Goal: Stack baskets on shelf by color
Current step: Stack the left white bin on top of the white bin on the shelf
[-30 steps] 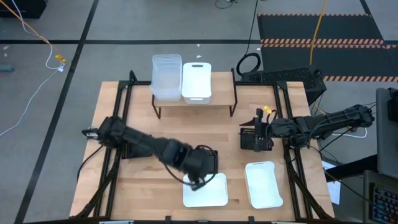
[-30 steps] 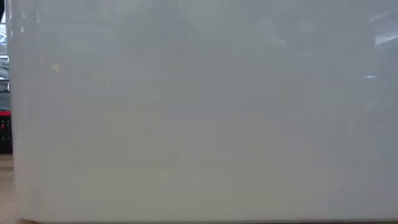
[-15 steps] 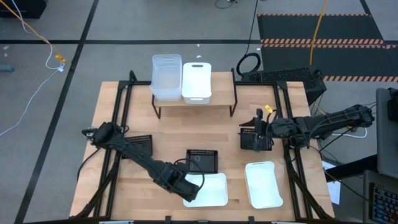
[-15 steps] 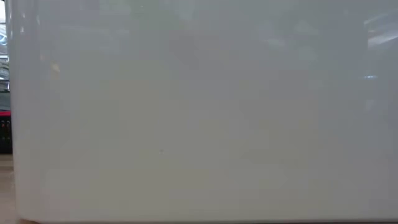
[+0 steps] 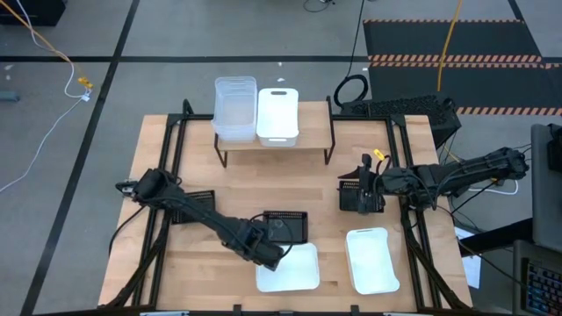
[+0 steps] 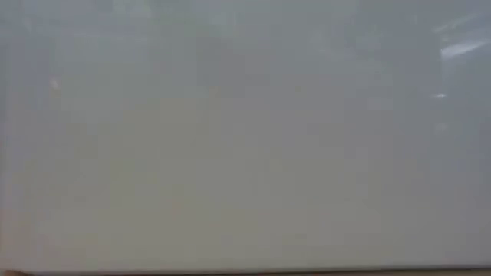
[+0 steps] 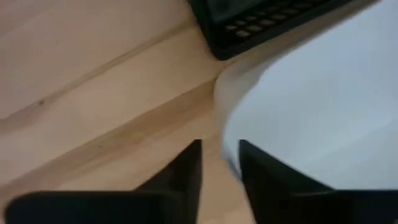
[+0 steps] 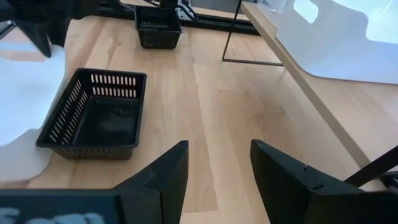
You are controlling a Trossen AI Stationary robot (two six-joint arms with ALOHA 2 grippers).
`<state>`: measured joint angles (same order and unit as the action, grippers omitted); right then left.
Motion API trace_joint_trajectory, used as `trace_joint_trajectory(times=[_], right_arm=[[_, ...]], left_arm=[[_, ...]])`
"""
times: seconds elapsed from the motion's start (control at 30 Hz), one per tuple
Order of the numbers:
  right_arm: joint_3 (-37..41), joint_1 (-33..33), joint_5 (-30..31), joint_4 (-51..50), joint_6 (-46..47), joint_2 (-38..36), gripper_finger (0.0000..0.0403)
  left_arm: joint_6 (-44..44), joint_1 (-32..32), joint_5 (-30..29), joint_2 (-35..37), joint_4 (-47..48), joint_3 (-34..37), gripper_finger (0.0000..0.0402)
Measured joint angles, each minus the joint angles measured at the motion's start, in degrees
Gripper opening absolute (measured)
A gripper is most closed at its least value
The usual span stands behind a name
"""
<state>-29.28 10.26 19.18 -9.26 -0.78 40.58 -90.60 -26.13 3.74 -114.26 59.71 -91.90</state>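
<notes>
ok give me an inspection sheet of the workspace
surface: light wood table, bare in the middle.
job's things: clear basket and white basket on the shelf; two white baskets at the near edge; black baskets on the table.
clutter: nothing seen.
grippers: left gripper with its jaws astride the near white basket's rim; right gripper open, by a black basket.
cables: yellow cable on the floor.
surroundings: striped mat.
</notes>
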Motion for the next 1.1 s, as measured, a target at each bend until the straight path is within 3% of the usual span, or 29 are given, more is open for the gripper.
trace_joint_trajectory(times=[0.13,0.2,0.43,0.57,0.7,0.8,0.9,1.0,1.1], right_arm=[[0.0,-0.01,0.0,0.0,0.11,-0.02,0.0169],[0.0,0.0,0.02,-0.02,0.11,-0.02,0.0169],[0.02,0.0,0.04,0.31,0.57,0.0,0.0169],[0.04,0.0,0.04,0.57,0.61,-0.02,0.0169],[0.04,0.0,0.05,0.9,1.01,-0.02,0.0169],[0.04,0.0,0.04,0.85,1.01,0.0,0.0169],[0.04,0.0,0.04,0.37,1.01,-0.01,0.0169],[0.47,-0.02,0.04,0.61,0.98,-0.02,0.0169],[1.64,-0.02,0.07,1.35,0.84,0.02,0.0169]], left_arm=[[3.06,0.42,0.67,0.26,0.64,0.07,0.002],[4.65,0.58,0.74,0.93,2.02,0.01,0.001],[10.25,1.07,-1.32,4.9,14.94,0.09,0.0019],[9.84,1.21,-4.41,7.54,16.47,0.07,0.0027],[9.24,1.32,-7.84,11.37,13.55,0.07,0.0067],[9.86,1.02,-14.6,13.35,5.32,0.03,0.0115],[16.62,-0.15,-20.66,12.77,-8.73,-0.03,0.0162],[22.65,-0.82,-19.82,9.26,-25.05,-0.09,0.0194],[24.05,-0.74,-16.7,5.73,-34.01,-0.03,0.0202]])
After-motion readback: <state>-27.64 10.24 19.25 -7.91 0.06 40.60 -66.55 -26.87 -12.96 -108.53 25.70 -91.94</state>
